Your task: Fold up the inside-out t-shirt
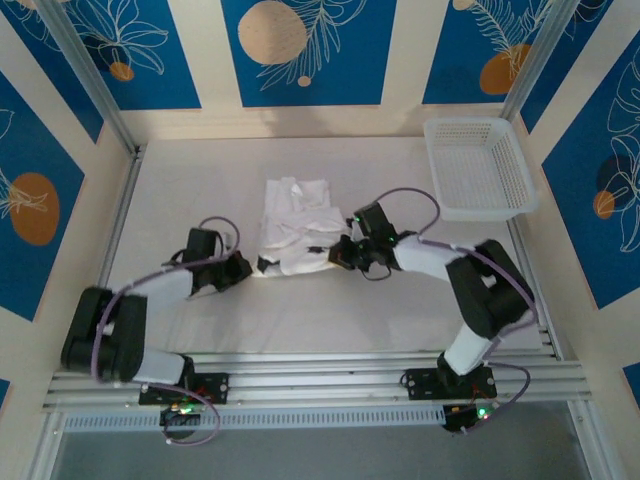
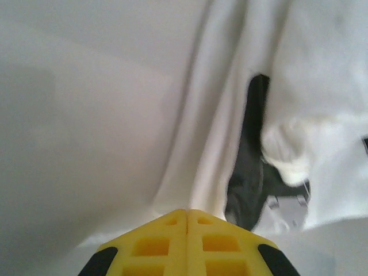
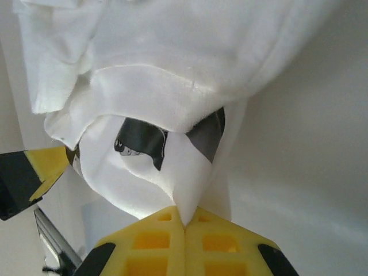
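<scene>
The inside-out t-shirt (image 1: 295, 215) lies crumpled and partly folded at the middle of the table, white, with a dark print showing inside its near folds (image 3: 141, 141). My left gripper (image 1: 258, 268) sits at the shirt's near left corner. In the left wrist view its yellow jaws (image 2: 187, 214) are shut, and a fold of the shirt (image 2: 310, 69) runs down into their tips. My right gripper (image 1: 335, 256) is at the near right corner. Its jaws (image 3: 184, 221) are shut on a point of cloth from the shirt (image 3: 172, 52), lifted a little. One left finger (image 3: 49, 164) shows close by.
A white plastic lattice basket (image 1: 465, 124) stands at the back right of the pale table (image 1: 350, 310). Metal frame posts rise at the back corners, and rails run along the near edge by the arm bases.
</scene>
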Controlling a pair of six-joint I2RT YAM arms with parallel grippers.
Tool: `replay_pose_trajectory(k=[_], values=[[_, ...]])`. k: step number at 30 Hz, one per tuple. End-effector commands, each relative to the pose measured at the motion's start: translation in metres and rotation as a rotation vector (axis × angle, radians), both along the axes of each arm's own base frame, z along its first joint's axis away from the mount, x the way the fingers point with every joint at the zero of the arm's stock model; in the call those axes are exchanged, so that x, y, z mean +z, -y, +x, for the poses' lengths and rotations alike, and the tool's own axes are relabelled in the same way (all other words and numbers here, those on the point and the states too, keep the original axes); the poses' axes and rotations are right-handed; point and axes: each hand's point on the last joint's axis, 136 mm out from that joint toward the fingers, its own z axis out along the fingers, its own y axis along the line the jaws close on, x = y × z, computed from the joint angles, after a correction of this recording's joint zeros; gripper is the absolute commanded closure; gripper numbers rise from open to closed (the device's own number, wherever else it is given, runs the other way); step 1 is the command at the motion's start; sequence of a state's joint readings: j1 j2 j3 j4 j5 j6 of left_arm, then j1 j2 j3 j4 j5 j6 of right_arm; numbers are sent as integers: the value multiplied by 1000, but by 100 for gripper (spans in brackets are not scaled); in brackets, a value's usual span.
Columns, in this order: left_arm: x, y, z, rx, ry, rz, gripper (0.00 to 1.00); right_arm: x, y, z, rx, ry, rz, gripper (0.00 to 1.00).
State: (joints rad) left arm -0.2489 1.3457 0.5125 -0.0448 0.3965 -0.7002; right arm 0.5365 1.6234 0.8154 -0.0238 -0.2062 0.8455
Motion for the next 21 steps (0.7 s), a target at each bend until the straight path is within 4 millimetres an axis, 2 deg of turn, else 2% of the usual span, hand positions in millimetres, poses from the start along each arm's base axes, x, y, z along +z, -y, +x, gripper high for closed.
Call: replay_pose_trajectory(k=[1, 3, 4, 5, 9, 12, 16, 21], values=[[-10, 5, -49, 4, -71, 47, 86, -19, 19, -49, 17, -50, -41, 86], [-5, 7, -63, 27, -67, 25, 61, -17, 29, -67, 17, -60, -46, 64], [1, 8, -67, 34, -53, 18, 54, -13, 34, -72, 13, -54, -53, 59], [8, 9, -69, 35, -36, 17, 52, -9, 40, -75, 0, -48, -67, 56], [39, 19, -69, 11, 35, 15, 51, 17, 71, -61, -139, 18, -61, 55], [41, 30, -64, -25, 31, 21, 52, 25, 89, -41, -222, 54, -34, 54], [39, 48, -45, -47, 31, 11, 52, 23, 84, -19, -202, 30, -22, 54], [35, 52, -14, -8, 68, 67, 54, 10, 68, -3, -176, -11, 26, 55]])
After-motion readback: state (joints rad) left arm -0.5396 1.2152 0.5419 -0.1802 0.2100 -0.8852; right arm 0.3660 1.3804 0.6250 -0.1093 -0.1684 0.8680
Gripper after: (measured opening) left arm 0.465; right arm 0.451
